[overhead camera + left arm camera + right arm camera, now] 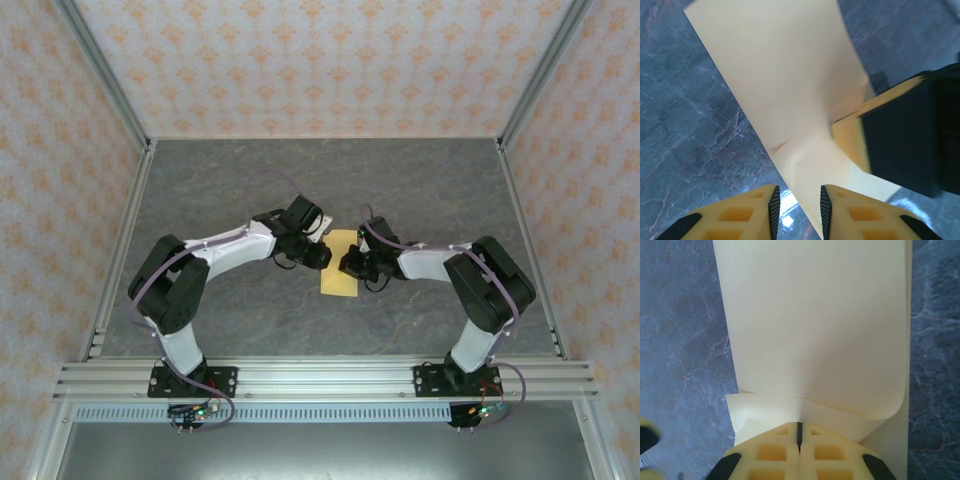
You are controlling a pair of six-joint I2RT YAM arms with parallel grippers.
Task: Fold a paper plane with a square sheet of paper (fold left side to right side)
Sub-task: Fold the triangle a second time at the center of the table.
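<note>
The square sheet of paper [340, 272] lies on the grey table as a narrow doubled yellow rectangle, not a paper plane. Its top layer [815, 325] curls over along the right-hand edge without lying flat. My left gripper [321, 256] is at the sheet's left edge. Its jaws [798, 207] stand open, and the gap is empty. My right gripper [351, 265] is at the right edge, shut, with its tips [799, 432] resting on the lower layer. One of its fingers [852, 137] presses on the paper in the left wrist view.
The grey marbled tabletop [320, 180] stretches behind and beside the sheet. Aluminium frame posts [110, 90] and patterned walls [320, 60] close in the back and sides. A rail [320, 378] with both arm bases runs along the near edge.
</note>
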